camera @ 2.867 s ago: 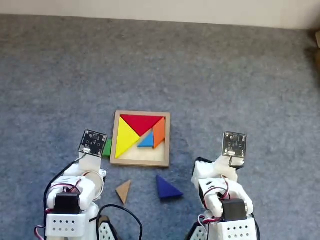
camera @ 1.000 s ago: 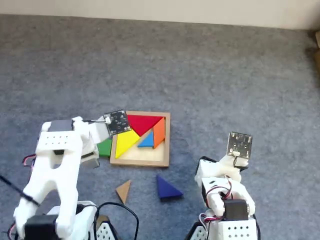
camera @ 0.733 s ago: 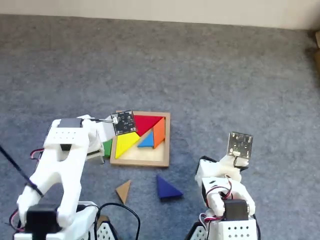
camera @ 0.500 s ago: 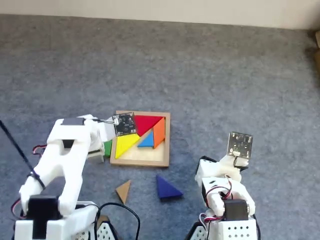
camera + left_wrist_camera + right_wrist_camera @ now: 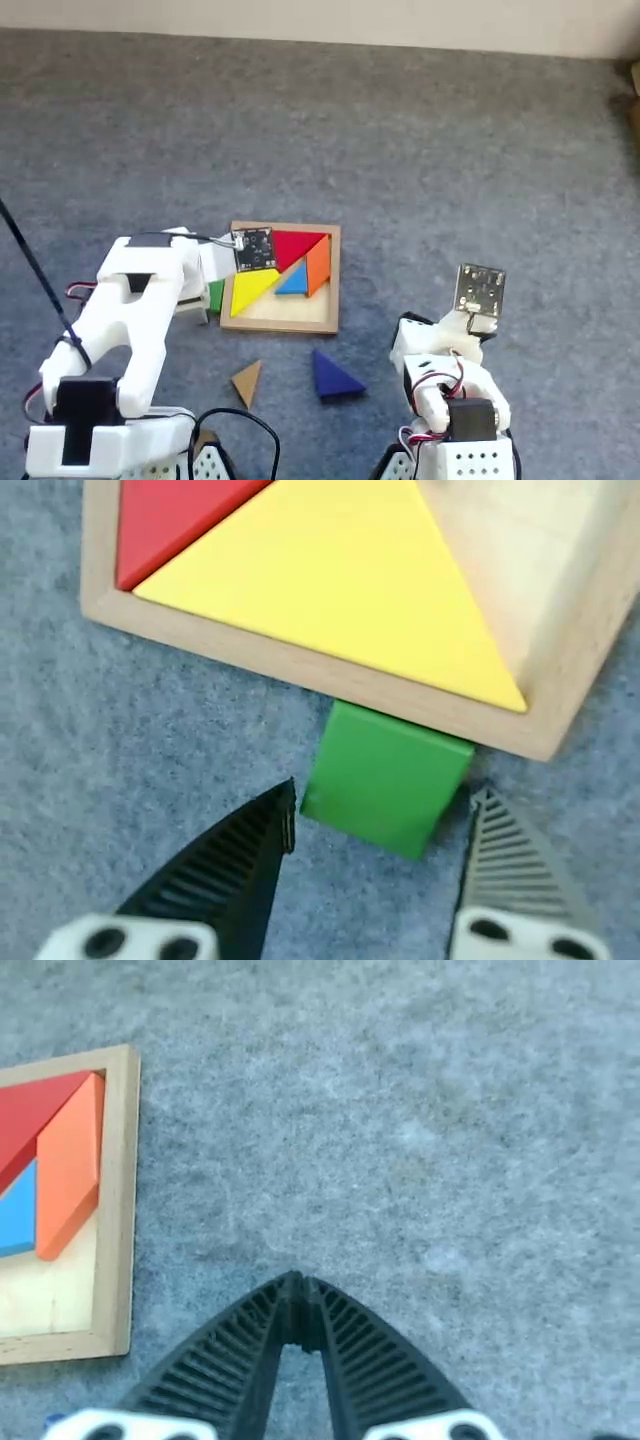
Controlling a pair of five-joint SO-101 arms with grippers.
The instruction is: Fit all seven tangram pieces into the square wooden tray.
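The green piece (image 5: 385, 778) lies on the surface outside the tray (image 5: 300, 667), its far edge touching the outer wall just beside the yellow triangle (image 5: 330, 580). The left tool (image 5: 383, 804) hangs right over it, fingers spread, one tip off each free side of the piece, so the piece sits between them and a little ahead of the tips. It looks near square, with no long axis to speak of. Its edges are turned slightly against the line between the fingers. The tray wall closes off the far side, so a pinch would probably have to come across the two open sides. The left arm is plainly the nearer one. The right tool (image 5: 300, 1300) is pressed together, holds nothing, and sits well apart on the tray's other side. The tan triangle (image 5: 246, 381) and blue triangle (image 5: 333, 376) also lie loose on the surface, near the tray's front edge. Since the earliest frame the left arm has risen from a folded pose by its base and reached forward. Over the last second it has edged in and settled beside the tray's left wall. The right arm has hardly shifted, and no piece has moved.
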